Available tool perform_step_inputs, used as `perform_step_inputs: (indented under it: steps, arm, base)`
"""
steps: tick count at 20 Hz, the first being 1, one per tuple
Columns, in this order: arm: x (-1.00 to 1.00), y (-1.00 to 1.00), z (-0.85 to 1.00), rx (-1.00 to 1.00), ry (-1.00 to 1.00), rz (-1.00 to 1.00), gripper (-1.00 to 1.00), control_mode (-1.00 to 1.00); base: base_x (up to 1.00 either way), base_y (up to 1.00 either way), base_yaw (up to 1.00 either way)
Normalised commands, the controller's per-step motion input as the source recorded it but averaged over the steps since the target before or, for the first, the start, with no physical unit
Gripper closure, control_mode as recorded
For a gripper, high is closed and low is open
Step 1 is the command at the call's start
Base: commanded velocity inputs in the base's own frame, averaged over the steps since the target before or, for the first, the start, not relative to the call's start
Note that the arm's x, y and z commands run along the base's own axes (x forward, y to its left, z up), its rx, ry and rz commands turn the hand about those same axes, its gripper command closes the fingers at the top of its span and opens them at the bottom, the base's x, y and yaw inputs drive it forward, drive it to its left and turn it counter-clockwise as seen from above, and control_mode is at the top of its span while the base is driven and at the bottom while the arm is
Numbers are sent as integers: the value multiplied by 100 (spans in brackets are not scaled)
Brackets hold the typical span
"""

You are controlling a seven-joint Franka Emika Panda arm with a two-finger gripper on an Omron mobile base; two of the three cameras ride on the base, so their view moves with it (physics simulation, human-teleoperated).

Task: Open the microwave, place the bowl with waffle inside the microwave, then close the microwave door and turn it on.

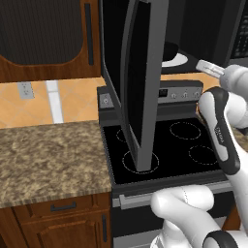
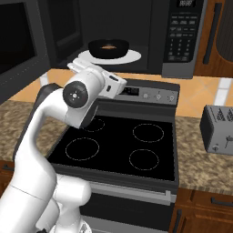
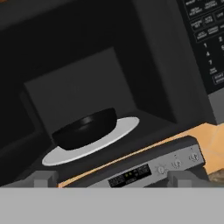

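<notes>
The microwave (image 2: 150,27) stands open above the stove. Its door (image 1: 143,82) is swung out toward me, edge-on in the left base view and seen at the left edge (image 2: 18,41) in the right base view. Inside, the black bowl (image 3: 85,127) rests on a white turntable plate (image 3: 124,129). A bit of the golden-brown waffle (image 2: 108,46) shows in the bowl (image 2: 108,49). My gripper (image 3: 113,179) is open with nothing between its fingertips (image 3: 41,179). It hangs outside the cavity, in front of and below the bowl.
The button panel (image 2: 182,32) runs down the microwave's right side. Below lies the black stove (image 2: 118,145) with its knob panel (image 2: 154,95). A toaster (image 2: 218,129) sits on the granite counter (image 2: 200,159) at right. More counter (image 1: 48,155) lies left of the stove.
</notes>
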Motion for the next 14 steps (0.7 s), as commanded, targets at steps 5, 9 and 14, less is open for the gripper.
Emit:
perform_step_inputs:
  steps: [5,9,14]
  arm:
    - [-19,21,-1,-29,21,0,-100,-100]
    - [-92,0,0,-10,25,0,-100,-100]
    - [-100,0,0,-5,20,-3,-100,-100]
  base:
    - [0,0,0]
    - [0,0,0]
    - [0,0,0]
